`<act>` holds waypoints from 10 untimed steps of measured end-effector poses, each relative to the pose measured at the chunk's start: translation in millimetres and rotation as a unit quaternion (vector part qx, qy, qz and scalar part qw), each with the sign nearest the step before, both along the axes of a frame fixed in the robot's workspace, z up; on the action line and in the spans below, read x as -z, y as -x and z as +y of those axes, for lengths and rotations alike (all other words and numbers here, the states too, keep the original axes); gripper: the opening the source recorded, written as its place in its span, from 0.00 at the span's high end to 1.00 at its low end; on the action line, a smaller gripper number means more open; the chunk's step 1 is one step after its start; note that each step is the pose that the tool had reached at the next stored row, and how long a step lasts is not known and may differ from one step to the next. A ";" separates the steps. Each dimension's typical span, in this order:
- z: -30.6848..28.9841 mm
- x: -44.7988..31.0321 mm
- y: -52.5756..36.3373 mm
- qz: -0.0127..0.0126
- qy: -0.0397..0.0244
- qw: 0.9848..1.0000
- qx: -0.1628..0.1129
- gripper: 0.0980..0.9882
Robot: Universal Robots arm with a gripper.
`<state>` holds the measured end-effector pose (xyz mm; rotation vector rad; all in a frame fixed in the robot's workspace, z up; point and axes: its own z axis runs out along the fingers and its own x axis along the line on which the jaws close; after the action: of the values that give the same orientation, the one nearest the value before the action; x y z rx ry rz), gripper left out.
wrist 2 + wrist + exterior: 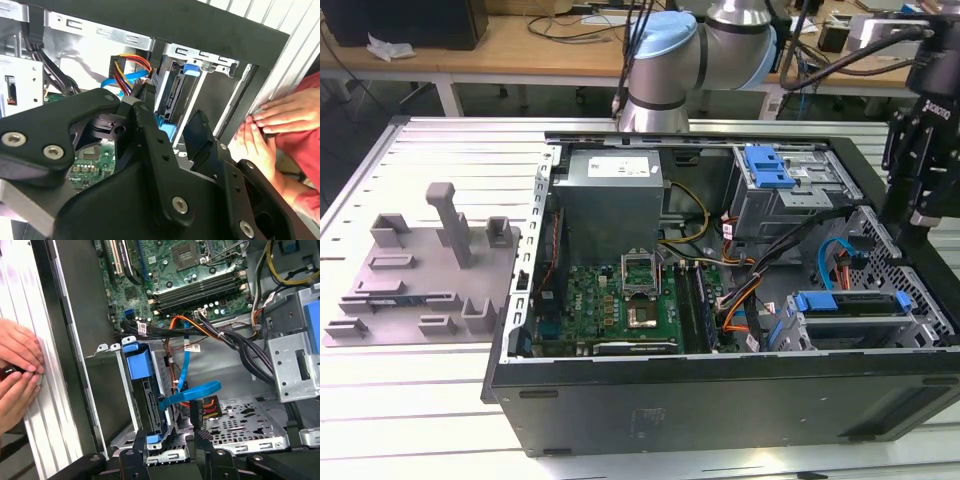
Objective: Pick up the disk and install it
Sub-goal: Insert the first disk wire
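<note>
The disk [847, 303] sits on edge in the grey bay at the front corner of the open computer case, on the exterior view's right; its bright blue carrier bracket runs along the top. In both wrist views the disk [151, 402] [174, 97] stands inside that bay, blue tab at one end. My black gripper [918, 212] hangs above the case's side wall, higher than the disk and apart from it. Its fingers [204, 442] are spread, so the gripper [167, 452] [172, 115] is open and holds nothing.
A person's hands [17, 370] [272, 117] rest on the slatted table beside the case wall near the bay. The case holds a motherboard [620, 300], power supply [610, 195], loose cables [750, 300] and a grey cage with a blue latch [767, 167]. A grey fixture plate [420, 270] lies on the exterior view's left.
</note>
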<state>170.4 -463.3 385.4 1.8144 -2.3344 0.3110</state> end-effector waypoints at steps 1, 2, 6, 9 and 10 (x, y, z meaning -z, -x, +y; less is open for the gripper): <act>1.2 1.0 1.3 0.000 0.004 1.000 0.000 0.55; 2.1 2.1 2.2 0.000 0.006 1.000 0.000 0.55; 19.4 9.4 2.5 0.001 0.019 1.000 0.000 0.55; 21.0 10.3 2.5 0.007 0.029 1.000 0.000 0.55; 21.7 10.0 2.6 0.015 0.044 0.999 0.000 0.55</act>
<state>167.9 -441.7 375.4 1.7665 -2.2644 0.3772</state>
